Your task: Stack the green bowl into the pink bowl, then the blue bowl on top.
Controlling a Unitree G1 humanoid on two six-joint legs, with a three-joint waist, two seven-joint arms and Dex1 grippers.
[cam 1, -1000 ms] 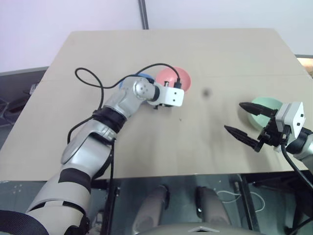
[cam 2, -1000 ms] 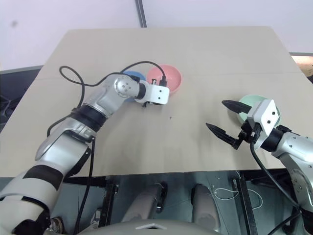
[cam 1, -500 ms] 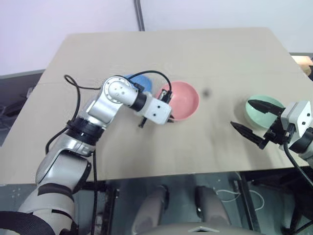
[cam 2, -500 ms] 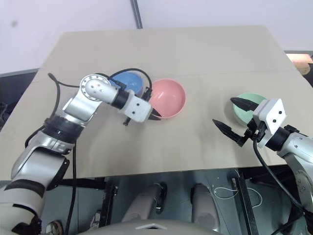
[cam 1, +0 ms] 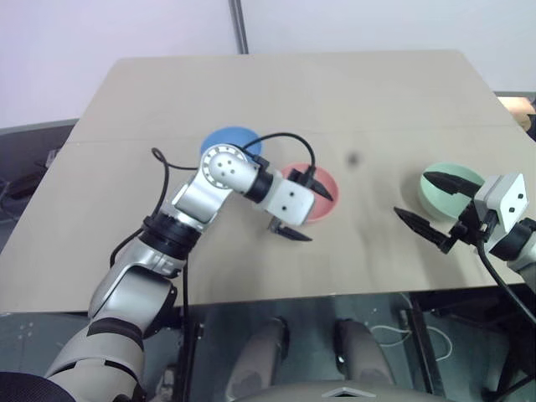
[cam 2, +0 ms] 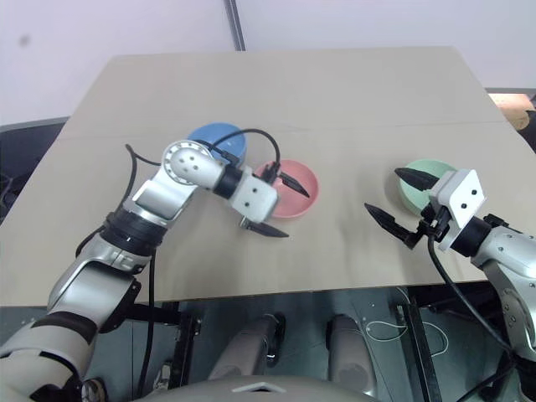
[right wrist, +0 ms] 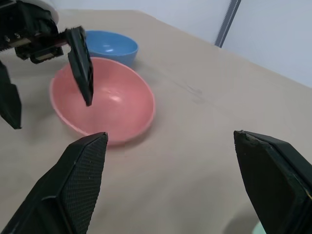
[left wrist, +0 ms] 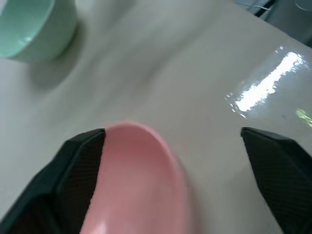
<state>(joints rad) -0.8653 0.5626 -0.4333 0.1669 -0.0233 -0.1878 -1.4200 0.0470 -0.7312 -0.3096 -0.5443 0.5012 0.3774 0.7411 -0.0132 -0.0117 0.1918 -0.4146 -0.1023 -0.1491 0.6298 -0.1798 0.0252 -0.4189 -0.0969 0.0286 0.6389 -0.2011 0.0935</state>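
Note:
The pink bowl (cam 1: pixel 311 198) stands upright near the table's middle. My left gripper (cam 1: pixel 308 212) is open astride its near rim, one finger (right wrist: pixel 81 63) over the inside and the other outside, gripping nothing. Just behind the left arm is the blue bowl (cam 1: pixel 230 141), also upright. Towards the right edge sits the green bowl (cam 1: pixel 452 186). Next to it my right gripper (cam 1: pixel 431 205) stands open and empty, with one finger over that bowl and the other over bare table. The left wrist view has the pink bowl (left wrist: pixel 141 180) close up and the green bowl (left wrist: pixel 29 29) beyond.
The beige table (cam 1: pixel 335 92) stretches bare behind the bowls, and its near edge (cam 1: pixel 335 293) lies close to both grippers. A black cable (cam 1: pixel 163 167) loops off the left arm. A metal pole (cam 1: pixel 239 25) rises behind the table.
My left gripper, shut on the pink bowl's rim, pulled the bowl nearer and away from the blue bowl, then opened and let it go. The right gripper has hardly moved.

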